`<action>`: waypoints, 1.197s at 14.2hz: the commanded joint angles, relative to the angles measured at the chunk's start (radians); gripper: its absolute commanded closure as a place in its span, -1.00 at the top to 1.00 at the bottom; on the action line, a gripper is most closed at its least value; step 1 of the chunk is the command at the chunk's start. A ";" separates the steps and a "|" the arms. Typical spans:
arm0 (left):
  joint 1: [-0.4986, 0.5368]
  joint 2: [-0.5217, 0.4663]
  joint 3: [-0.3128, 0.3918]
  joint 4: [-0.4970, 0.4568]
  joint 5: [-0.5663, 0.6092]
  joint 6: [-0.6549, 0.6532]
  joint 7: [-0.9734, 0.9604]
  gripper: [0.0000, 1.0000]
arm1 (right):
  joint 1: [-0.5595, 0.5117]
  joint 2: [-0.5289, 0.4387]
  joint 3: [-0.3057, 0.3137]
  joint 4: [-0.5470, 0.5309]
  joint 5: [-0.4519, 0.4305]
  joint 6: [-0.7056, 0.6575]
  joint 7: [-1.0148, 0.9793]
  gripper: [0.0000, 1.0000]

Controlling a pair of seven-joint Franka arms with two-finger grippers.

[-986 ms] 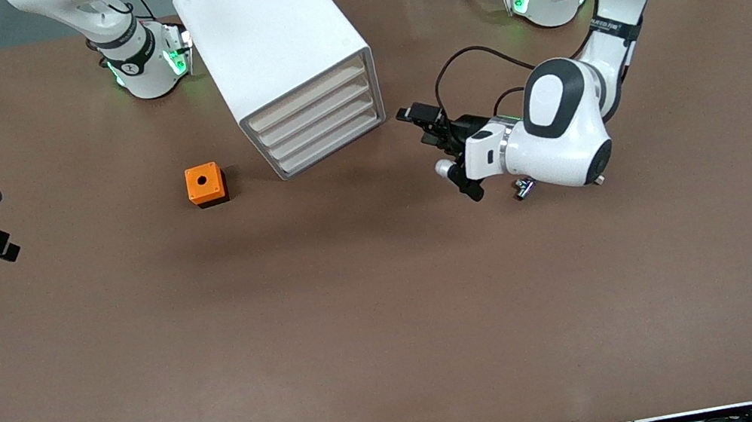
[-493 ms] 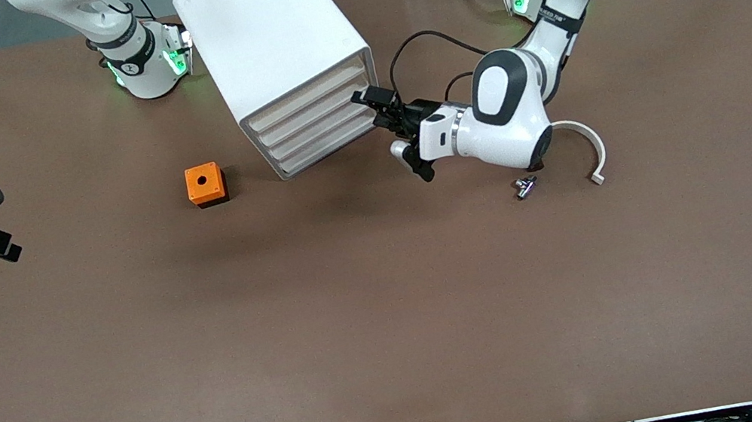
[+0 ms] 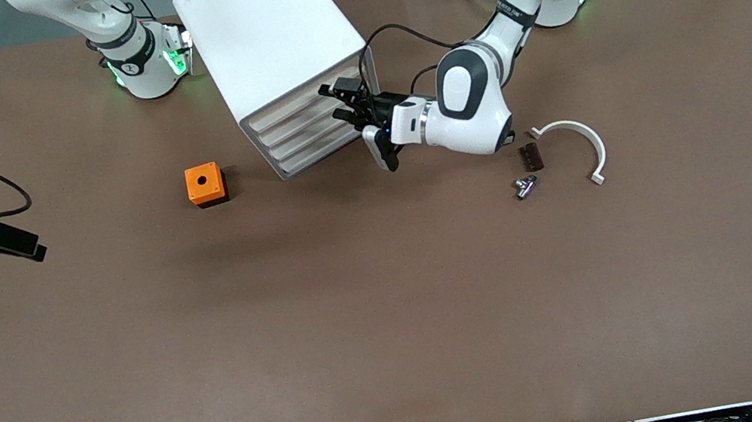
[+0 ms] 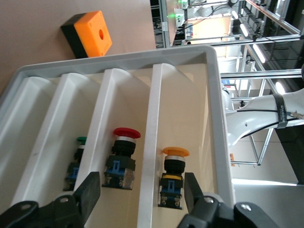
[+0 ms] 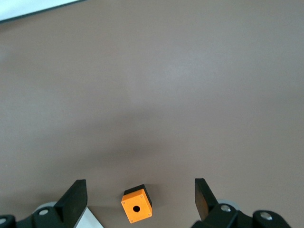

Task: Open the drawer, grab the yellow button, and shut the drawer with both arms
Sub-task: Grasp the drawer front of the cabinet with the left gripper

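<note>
A tall white cabinet (image 3: 267, 38) stands between the arms' bases with four tray drawers in its front. The uppermost drawer (image 3: 304, 103) looks pushed in. My left gripper (image 3: 338, 103) is at the drawer fronts, open. In the left wrist view its fingers (image 4: 88, 194) straddle two drawer fronts, and my left gripper (image 4: 141, 194) holds nothing. The orange-yellow button (image 4: 174, 167) stands in the uppermost drawer (image 4: 190, 109), just inside one finger. My right gripper (image 3: 7, 244) hangs open over the right arm's end of the table, and in its own wrist view my right gripper (image 5: 140, 189) is empty.
An orange cube (image 3: 204, 184) with a hole sits beside the cabinet toward the right arm's end. Red-capped (image 4: 123, 152) and green-capped (image 4: 78, 159) buttons sit in lower drawers. A white curved piece (image 3: 585, 139), a dark brown part (image 3: 530, 157) and a small metal part (image 3: 525, 186) lie toward the left arm's end.
My left arm has swung toward the cabinet and brought its gripper up to the drawer fronts, uncovering the curved piece and dark part. The right gripper has shifted slightly.
</note>
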 commanded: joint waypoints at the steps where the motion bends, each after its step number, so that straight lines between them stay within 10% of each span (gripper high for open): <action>1: -0.024 0.011 0.000 -0.001 -0.056 0.028 0.060 0.56 | 0.015 0.000 -0.002 0.012 0.009 -0.034 0.045 1.00; 8: -0.102 0.023 0.000 -0.002 -0.178 0.079 0.106 0.26 | 0.078 0.000 -0.002 0.012 0.018 -0.084 0.212 1.00; 11: -0.099 0.046 0.000 -0.001 -0.194 0.079 0.157 -0.35 | 0.110 0.000 -0.002 0.009 0.018 -0.089 0.278 1.00; 17: -0.091 0.045 0.000 0.001 -0.194 0.079 0.149 -0.89 | 0.180 0.000 -0.001 0.009 0.021 -0.097 0.419 1.00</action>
